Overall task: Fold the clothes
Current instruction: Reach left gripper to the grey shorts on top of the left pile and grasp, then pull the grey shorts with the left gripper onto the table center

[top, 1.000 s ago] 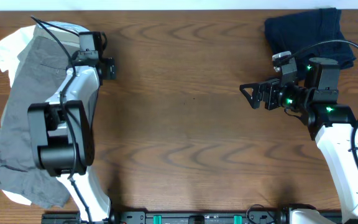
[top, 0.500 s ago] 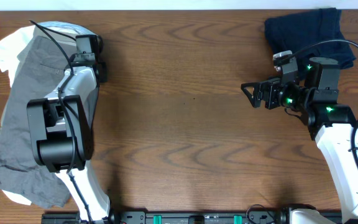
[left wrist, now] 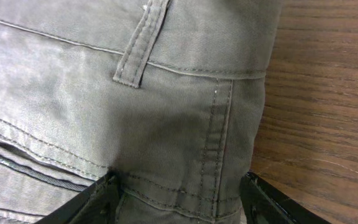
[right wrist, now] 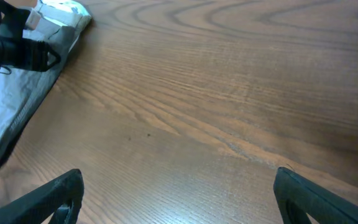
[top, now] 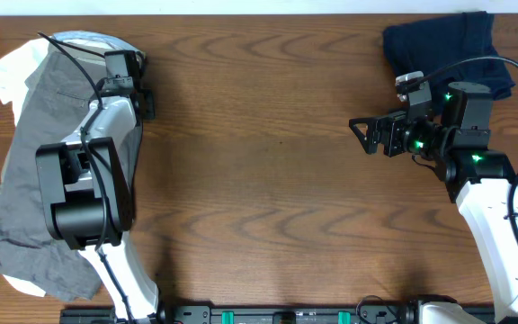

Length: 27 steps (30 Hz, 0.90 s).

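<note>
Grey shorts [top: 39,153] lie spread at the table's left, over a white piece [top: 7,72]. My left gripper [top: 117,65] is at the shorts' top right corner. In the left wrist view the waistband corner with a belt loop [left wrist: 135,56] fills the frame, and my left gripper [left wrist: 179,208] stands open with the fabric's seamed edge between its fingers [left wrist: 98,202]. My right gripper [top: 360,137] is open and empty over bare wood right of centre, seen also in the right wrist view [right wrist: 179,199]. A navy piece [top: 443,40] lies folded at the back right.
A pale piece [top: 84,40] shows under the shorts' top edge. The right wrist view shows the shorts [right wrist: 11,106] and the left arm [right wrist: 17,53] far off to the left. The arm bases stand at the table's front edge.
My left gripper has moved down slightly at the top right corner of the grey shorts. The right arm has barely moved.
</note>
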Available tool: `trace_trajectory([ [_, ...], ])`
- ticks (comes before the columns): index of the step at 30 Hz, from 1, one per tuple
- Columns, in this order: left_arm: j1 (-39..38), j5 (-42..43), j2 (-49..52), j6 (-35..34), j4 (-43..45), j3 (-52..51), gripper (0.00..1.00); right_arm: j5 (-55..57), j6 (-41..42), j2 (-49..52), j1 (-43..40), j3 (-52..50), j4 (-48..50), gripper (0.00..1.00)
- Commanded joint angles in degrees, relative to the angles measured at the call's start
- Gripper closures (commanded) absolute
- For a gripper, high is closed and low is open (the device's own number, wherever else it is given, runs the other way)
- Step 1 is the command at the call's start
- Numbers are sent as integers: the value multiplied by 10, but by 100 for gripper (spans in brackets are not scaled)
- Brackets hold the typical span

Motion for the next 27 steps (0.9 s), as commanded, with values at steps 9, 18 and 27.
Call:
trace_trajectory([
  [9, 5, 20, 41, 1, -1, 7, 80, 2, -9, 1, -6, 10, 2, 5],
  [18, 5, -45, -35, 0, -2, 12, 94, 2, -9, 1, -6, 10, 9, 8],
  [27, -30, 19, -217, -25, -39, 12, 94, 2, -6, 1, -6, 10, 21, 10],
])
